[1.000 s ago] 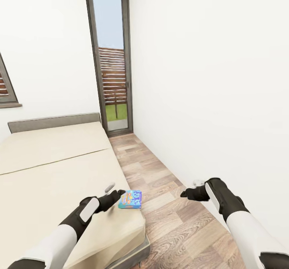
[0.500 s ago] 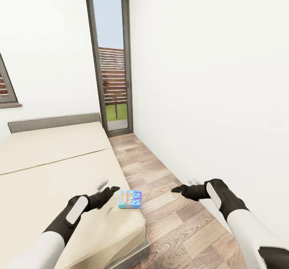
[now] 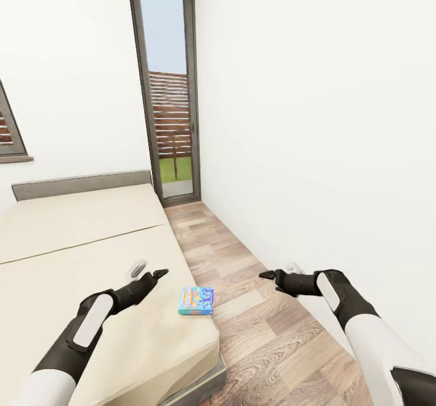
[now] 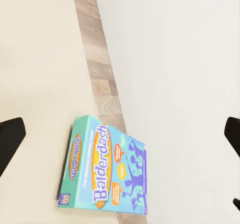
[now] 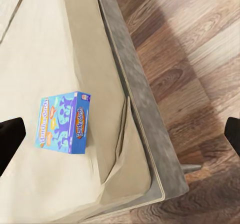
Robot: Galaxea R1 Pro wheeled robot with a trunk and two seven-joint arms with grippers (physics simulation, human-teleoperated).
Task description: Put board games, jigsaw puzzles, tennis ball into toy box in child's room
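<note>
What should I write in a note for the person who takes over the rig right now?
Left tool: open, empty, raised over the bed, short of the game.
Right tool: open, empty, over the wooden floor beside the bed.
Balderdash board game: lies flat at the bed's floor-side edge, near the foot corner, touched by neither tool.
Done: nothing that these views can confirm; the toy box, the table and the other toys are out of view.
Left: grasp the Balderdash box, probably with the left tool as it is nearer, carry it to the toy box, then fetch the remaining toys.
</note>
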